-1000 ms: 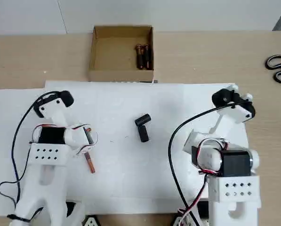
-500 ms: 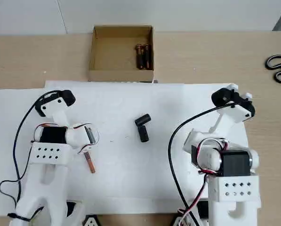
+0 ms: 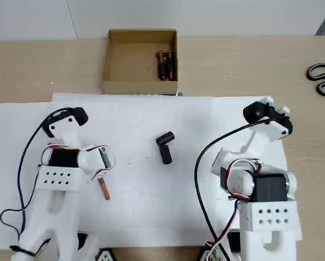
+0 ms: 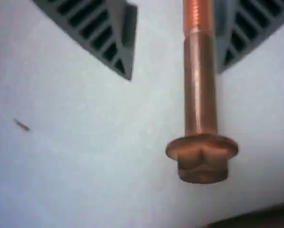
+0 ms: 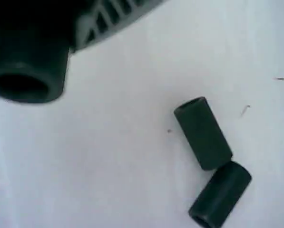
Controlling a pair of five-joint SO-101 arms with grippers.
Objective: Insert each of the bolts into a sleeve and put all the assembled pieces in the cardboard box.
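Drifts a touch toward 3 o'clock on the left, high view, leaving bolt [image 3: 104, 188] unmoved at 6 o'clock from cardboard box [image 3: 140, 87]. Left wrist view: straddles bolt with left gripper [image 4: 175, 71] spread, no pinch yet. Right wrist view: pinches sleeve [image 5: 27, 71] in right gripper [image 5: 46, 47]; insertion pending.

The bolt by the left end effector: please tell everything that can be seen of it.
The bolt looks like copper-coloured metal: a smooth shank, thread at one end, a flanged hexagonal head. It lies flat on the white paper, threaded end between the open fingers of the left end effector, close beside one finger; whether they touch is unclear.
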